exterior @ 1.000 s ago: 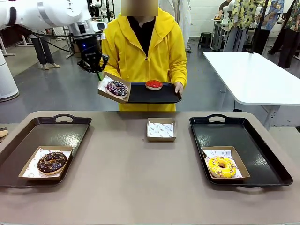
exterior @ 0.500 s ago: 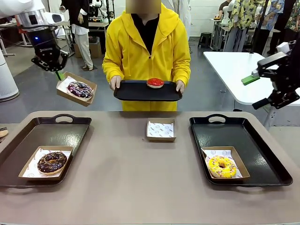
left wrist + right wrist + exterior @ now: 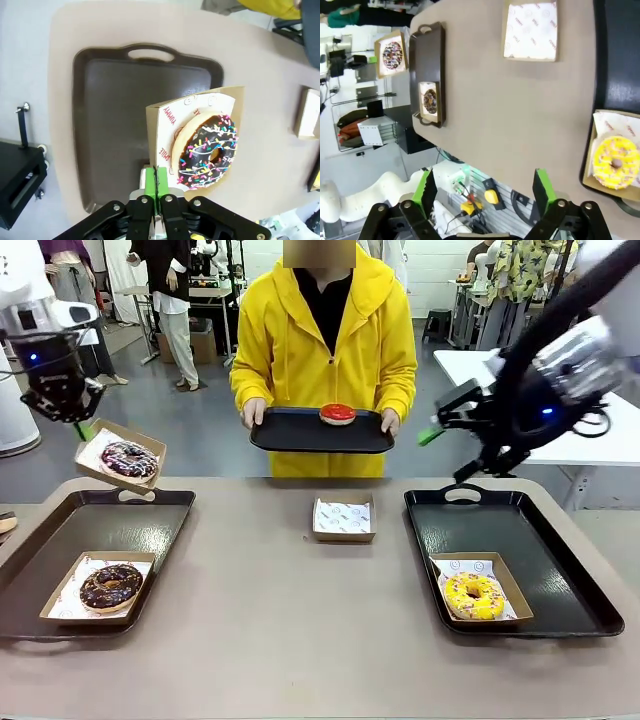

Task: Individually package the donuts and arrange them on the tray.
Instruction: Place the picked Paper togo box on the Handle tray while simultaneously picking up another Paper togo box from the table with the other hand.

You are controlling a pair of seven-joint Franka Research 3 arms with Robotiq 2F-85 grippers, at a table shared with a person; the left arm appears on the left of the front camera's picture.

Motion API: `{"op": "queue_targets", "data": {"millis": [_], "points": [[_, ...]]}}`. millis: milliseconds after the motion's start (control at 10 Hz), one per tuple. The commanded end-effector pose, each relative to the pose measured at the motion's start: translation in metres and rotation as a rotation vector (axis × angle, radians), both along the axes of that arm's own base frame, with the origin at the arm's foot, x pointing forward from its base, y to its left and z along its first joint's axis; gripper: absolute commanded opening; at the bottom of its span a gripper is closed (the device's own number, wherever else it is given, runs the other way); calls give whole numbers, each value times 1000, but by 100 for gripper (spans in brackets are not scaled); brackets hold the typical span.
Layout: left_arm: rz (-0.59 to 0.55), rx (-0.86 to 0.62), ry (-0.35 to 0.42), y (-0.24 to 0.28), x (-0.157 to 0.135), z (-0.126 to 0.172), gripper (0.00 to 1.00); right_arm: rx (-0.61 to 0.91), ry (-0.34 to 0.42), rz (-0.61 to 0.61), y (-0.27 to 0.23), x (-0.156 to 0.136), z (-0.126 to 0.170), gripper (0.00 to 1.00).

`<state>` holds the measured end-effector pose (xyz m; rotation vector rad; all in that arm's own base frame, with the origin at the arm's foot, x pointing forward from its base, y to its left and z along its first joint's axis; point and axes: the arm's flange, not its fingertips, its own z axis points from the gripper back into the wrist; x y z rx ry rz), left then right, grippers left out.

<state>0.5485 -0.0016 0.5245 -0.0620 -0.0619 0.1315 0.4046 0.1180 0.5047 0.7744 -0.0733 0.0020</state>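
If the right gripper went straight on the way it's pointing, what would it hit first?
Probably bare table, between the empty box and the yellow donut; depth is hard to judge.

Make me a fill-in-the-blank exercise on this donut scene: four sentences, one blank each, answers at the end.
1. The left gripper is ____ on the edge of the paper box carrying the purple donut.
2. The red donut lies on the black tray held by the ____.
3. The yellow donut sits boxed on the table tray on the robot's ____ side.
4. The right gripper hovers in the air with its jaws ____.

Missing words: shut; person; right; open.
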Motion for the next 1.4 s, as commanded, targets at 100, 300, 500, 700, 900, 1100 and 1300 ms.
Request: {"op": "queue_targets", "data": {"millis": [100,300,500,700,900,1100,1300], "points": [[-11,13,-12,0,3,-13,1,61,26,-2,-15,6,-5,100],[0,5,1,3,0,-8,1,4,13,6,4,5,-7,100],[0,5,1,3,0,-8,1,4,13,6,4,5,-7,100],[0,5,1,3,0,-8,1,4,13,6,4,5,-7,100],[-1,6,3,2,1,-12,1,-137,-50,-7,11,3,-1,100],[-78,74,-2,3,2,-26,1,-385,-142,-71,39,18,6,100],[-145,117,22,3,2,-48,1,-537,-194,-122,69,50,4,100]]}}
